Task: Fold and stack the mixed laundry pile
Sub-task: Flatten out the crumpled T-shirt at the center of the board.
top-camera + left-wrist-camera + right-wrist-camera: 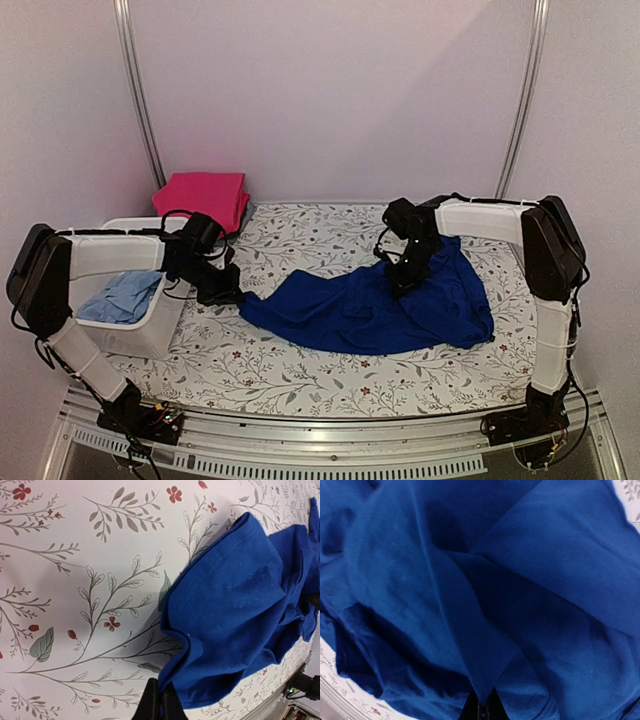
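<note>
A royal-blue T-shirt lies spread and rumpled across the middle of the flowered table. My left gripper (228, 293) is shut on its left end; in the left wrist view the black fingertips (161, 702) pinch the folded blue hem (225, 600). My right gripper (405, 278) is shut on a fold near the T-shirt's upper middle. The right wrist view is filled with blue cloth (470, 580), a pleat running down into the closed gripper (482, 711). A folded pink-red garment (205, 197) rests at the back left. A pale-blue shirt (122, 297) sits in the basket.
A white plastic basket (150, 335) stands at the table's left edge beside my left arm. The table carries a flowered cloth (300, 375). Metal rails run along the near edge (320, 425), and plain walls close in the back and sides.
</note>
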Motion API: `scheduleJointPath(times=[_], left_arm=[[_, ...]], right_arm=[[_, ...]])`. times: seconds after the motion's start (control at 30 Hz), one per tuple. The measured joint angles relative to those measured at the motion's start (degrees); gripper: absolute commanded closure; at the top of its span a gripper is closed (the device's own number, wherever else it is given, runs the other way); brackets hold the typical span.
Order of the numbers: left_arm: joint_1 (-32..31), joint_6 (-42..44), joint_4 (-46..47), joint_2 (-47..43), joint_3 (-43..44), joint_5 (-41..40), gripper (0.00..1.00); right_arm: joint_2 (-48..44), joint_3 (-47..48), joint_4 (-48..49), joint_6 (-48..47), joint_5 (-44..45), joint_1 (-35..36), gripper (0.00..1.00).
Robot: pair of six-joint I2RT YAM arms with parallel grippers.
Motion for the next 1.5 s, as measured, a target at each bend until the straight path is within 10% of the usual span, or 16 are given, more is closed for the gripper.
scheduleJointPath(times=[0.47, 0.93, 1.5], left_arm=[[13.22, -11.41, 0.15, -4.57, 9.16, 14.6, 1.0], [12.09, -12.96, -4.85, -8.07, 7.13, 20.63, 1.0], [7.65, -8.9, 7.61, -11.37, 42.49, 19.54, 1.0]], right_arm=[[-31.52, 1.33, 7.96, 4.13, -17.03, -28.96, 1.0], [-37.97, -11.52, 10.03, 7.21, -24.7, -33.64, 1.0], [-39.93, 24.26, 16.15, 8.7, -26.18, -33.66, 1.0]])
